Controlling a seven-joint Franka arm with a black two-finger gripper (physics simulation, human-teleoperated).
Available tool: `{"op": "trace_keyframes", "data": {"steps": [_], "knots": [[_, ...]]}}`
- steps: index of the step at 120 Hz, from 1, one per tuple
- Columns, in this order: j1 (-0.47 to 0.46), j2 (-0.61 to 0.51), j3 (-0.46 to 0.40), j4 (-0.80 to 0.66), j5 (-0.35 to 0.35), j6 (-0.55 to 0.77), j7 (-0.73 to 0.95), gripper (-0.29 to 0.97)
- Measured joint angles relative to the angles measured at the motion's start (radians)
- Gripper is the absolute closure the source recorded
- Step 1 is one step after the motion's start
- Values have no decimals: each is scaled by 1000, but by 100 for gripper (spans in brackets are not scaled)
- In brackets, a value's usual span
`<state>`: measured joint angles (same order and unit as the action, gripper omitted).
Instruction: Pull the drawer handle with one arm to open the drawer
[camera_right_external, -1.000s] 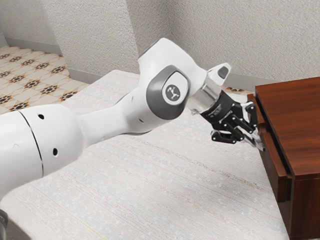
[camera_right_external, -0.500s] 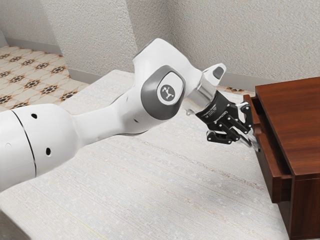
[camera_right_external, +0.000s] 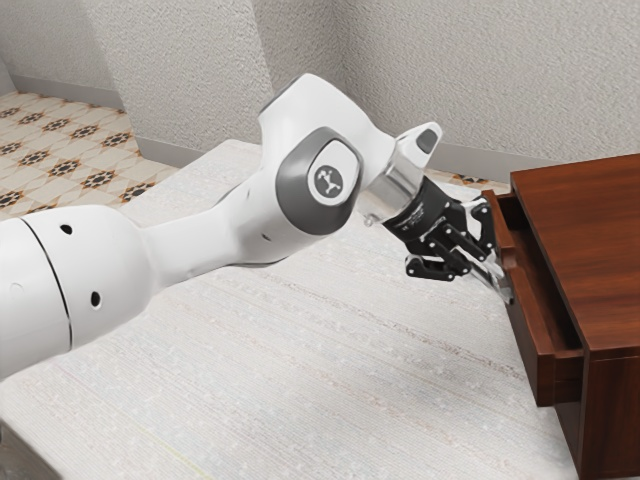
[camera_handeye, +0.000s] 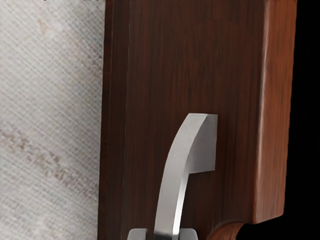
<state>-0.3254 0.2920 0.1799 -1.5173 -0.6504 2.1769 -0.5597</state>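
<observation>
A dark wooden cabinet (camera_right_external: 590, 215) stands at the exterior view's right, its top drawer (camera_right_external: 535, 330) slid partway out toward the arm. On the drawer's front sits a curved silver handle (camera_right_external: 504, 288). My black gripper (camera_right_external: 496, 272) is shut on that handle, reaching in from the exterior view's left. In the wrist view the drawer front (camera_handeye: 150, 100) stands close ahead, and the silver handle (camera_handeye: 187, 165) curves down to just under my hand.
The cabinet rests on a pale textured surface (camera_right_external: 330, 370) that stretches toward the exterior view's left. A patterned tiled floor (camera_right_external: 60, 150) lies at the far left, and grey walls (camera_right_external: 480, 70) close off the back.
My gripper has moved toward the exterior view's left with the handle in it, and the drawer has slid further out of the cabinet.
</observation>
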Motion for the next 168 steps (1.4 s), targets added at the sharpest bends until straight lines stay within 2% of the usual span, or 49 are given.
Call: {"op": "trace_keyframes", "data": {"steps": [76,168], "knots": [[6,-74,5,-86,5,-2,6,75],[8,-163,26,-204,-2,7,25,68]]}}
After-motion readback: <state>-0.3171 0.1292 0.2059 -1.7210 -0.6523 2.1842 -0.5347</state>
